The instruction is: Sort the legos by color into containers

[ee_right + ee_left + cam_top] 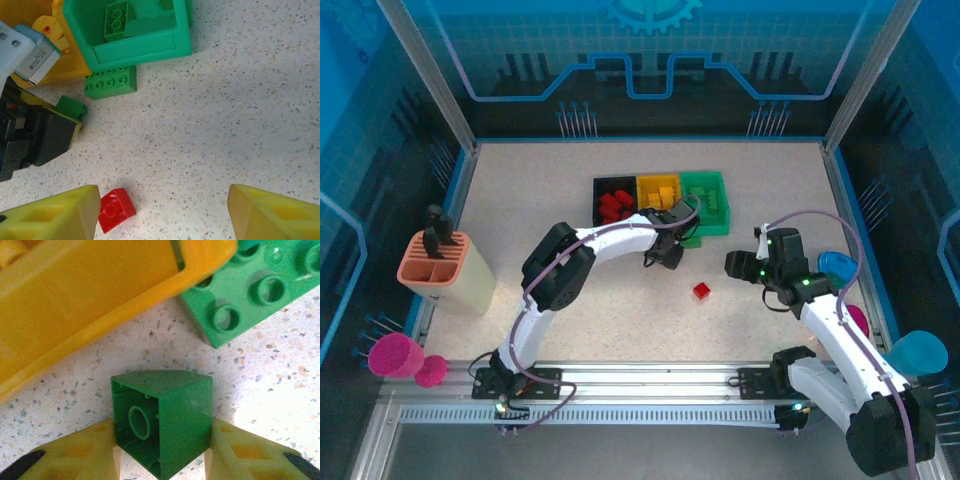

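A small green lego (165,420) lies on its side on the speckled table, hollow underside facing the wrist camera. My left gripper (162,450) is closing on it, one yellow finger at each flank. It sits just in front of the yellow container (90,305), near a flat green lego (255,290). In the top view the black (597,205), yellow (658,178) and green (724,205) containers stand in a row holding bricks, with the left gripper (667,252) below them. My right gripper (162,212) is open over the table. A red lego (116,210) lies beside its left finger.
A cream slotted holder with an orange top (445,265) stands at the left edge. Pink cups (395,355) sit at the near left and blue cups (920,350) at the right. The flat green lego (110,82) rests against the green container's front wall (135,47).
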Available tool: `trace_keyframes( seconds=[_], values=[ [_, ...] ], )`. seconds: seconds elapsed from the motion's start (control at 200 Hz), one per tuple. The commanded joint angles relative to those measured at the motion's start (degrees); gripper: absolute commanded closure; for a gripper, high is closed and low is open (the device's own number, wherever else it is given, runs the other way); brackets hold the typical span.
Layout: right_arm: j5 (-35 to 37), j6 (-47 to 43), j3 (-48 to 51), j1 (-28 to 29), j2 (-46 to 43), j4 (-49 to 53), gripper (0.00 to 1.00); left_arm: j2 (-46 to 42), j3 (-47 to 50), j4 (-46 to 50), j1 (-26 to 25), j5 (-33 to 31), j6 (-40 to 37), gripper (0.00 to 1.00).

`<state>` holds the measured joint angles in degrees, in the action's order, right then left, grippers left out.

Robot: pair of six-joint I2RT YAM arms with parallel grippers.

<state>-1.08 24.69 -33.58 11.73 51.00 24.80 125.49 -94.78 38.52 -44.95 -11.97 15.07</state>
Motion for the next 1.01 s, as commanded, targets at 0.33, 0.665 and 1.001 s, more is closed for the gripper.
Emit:
trace_keyframes(
  seconds=[0.33,0.665,1.001],
  values=[
    [-0.1,0.8,0.5,0.6,0.7,-0.8,0.32,-5.0,-3.1,2.6,0.1,0.1,-0.4,0.65],
    [-0.7,1.7,0.9,0.7,0.8,-1.4,0.32,-5.4,-12.5,0.5,0.3,1.6,-2.1,0.65],
    [-0.2,1.7,1.5,0.8,-3.4,1.7,0.33,9.1,-36.1,7.0,1.5,3.1,-2.6,0.64]
  ],
)
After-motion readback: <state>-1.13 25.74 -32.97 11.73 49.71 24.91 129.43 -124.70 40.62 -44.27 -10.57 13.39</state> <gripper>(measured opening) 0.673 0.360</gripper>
